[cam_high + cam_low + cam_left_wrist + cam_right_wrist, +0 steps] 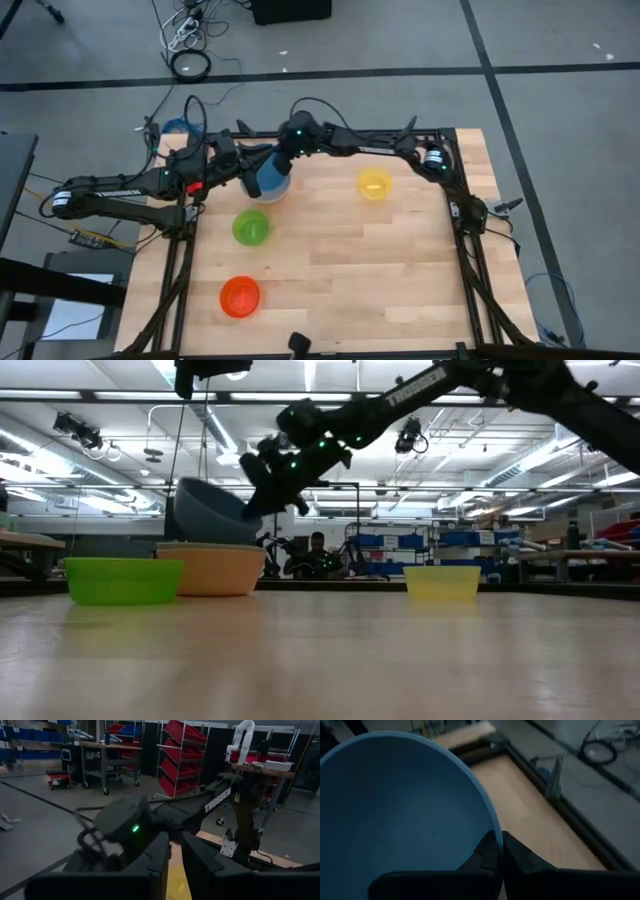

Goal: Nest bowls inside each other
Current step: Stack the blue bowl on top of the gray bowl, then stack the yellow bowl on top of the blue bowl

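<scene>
My right gripper [281, 166] is shut on a blue bowl [266, 177], which hangs tilted over a peach-orange bowl [210, 569] at the table's far left. A green bowl [251, 228] and a red-orange bowl [240, 297] stand on their bases nearer the front, and a yellow bowl [375, 184] stands to the right. Just left of the blue bowl my left gripper [233, 166] is held high and level. Its fingers [161, 851] are a narrow gap apart with nothing between them. My right gripper pinches the blue bowl's rim [496, 831], one finger inside the bowl and one outside. The fingers come from the table's right, slanting down. The bowl is tilted. Its lower part [195, 538] is at the orange bowl's rim; whether they touch I cannot tell.
The table's black frame rail [555, 802] runs along the far edge close behind the bowls. Bare wood [350, 260] lies between the bowls in the table's middle and to its right.
</scene>
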Controlling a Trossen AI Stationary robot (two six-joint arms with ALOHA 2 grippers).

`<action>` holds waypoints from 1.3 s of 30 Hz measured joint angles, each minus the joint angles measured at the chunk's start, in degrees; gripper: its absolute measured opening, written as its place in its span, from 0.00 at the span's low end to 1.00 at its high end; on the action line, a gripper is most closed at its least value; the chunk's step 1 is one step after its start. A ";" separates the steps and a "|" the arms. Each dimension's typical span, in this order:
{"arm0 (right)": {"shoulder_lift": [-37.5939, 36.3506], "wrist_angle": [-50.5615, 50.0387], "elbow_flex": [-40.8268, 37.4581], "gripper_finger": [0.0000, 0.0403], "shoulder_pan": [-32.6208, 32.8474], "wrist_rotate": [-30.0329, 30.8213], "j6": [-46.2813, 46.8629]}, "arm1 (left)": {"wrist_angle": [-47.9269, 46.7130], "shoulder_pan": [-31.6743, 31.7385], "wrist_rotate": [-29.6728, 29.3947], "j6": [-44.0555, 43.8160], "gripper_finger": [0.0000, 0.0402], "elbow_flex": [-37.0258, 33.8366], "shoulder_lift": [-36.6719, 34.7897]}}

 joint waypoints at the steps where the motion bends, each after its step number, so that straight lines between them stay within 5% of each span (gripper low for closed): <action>1: 1.04 -1.05 0.92 0.00 -0.13 -0.33 -0.02 | -0.03 0.00 0.00 0.00 0.15 0.00 0.00; 18: 1.04 -6.56 2.25 0.39 0.07 -2.85 -1.64 | -5.07 0.00 0.00 -1.39 0.15 0.00 0.00; 39: -13.65 -32.23 2.19 0.41 7.46 5.96 -13.16 | -31.50 -0.02 -0.80 -11.78 0.15 0.00 -7.26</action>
